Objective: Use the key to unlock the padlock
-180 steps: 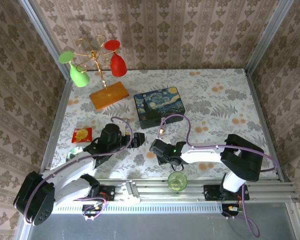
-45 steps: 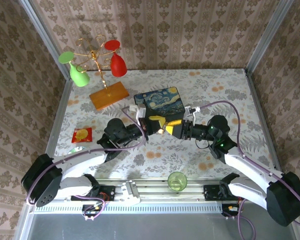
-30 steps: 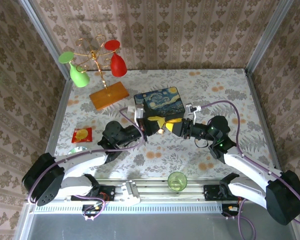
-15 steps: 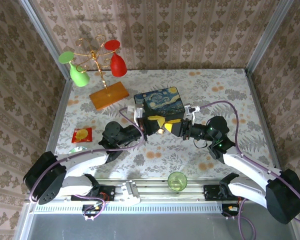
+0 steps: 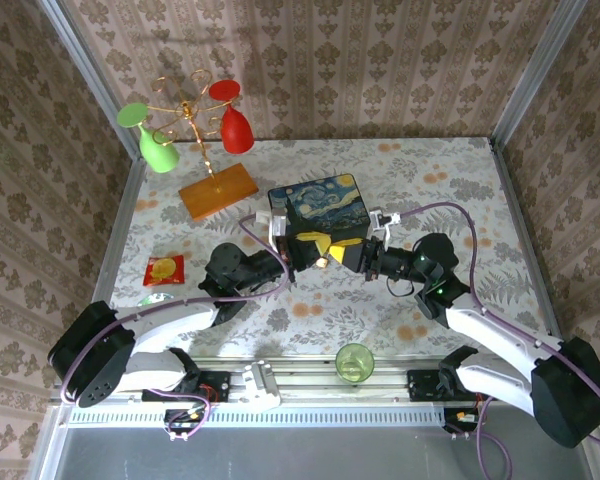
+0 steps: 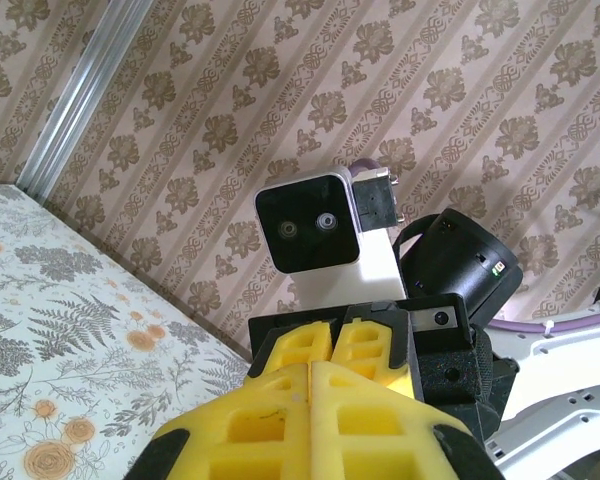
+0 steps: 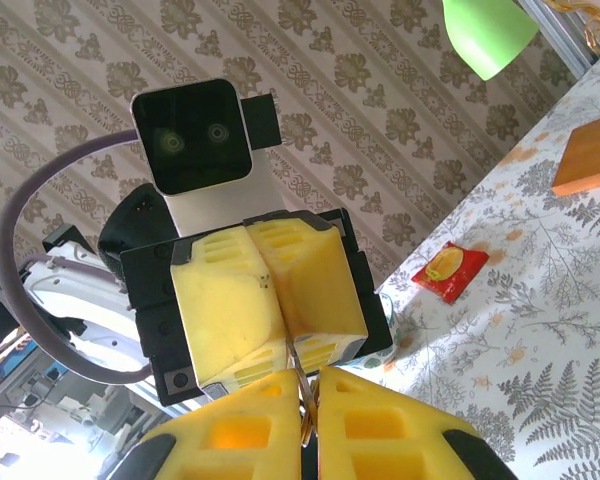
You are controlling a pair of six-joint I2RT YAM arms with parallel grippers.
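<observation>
Overhead, the left claw point(image 5: 313, 245) and the right claw point(image 5: 340, 250) meet tip to tip above the flowered desk point(image 5: 450, 200), just in front of the starry-night box point(image 5: 320, 205). Both claws have their yellow pads pressed together.

In the right wrist view, a thin pale metal sliver, the key point(image 7: 301, 392), is pinched between the right claw's pads. It points toward the closed pads of the left claw facing it, and its tip reaches their lower edge. Whether the left claw grips anything cannot be told.

The padlock point(image 5: 321, 261) appears overhead as a small gold speck right at the point where the two claws meet. Whether it is held or lies on the desk cannot be told.

Elsewhere, a green cup point(image 5: 354, 362) stands at the near edge between the arm bases, and a red packet point(image 5: 164, 268) lies at the left. A gold wire rack point(image 5: 185, 108) on a wooden base point(image 5: 217, 190) stands at the far left, carrying a green glass point(image 5: 155, 150) and a red glass point(image 5: 236, 128).
</observation>
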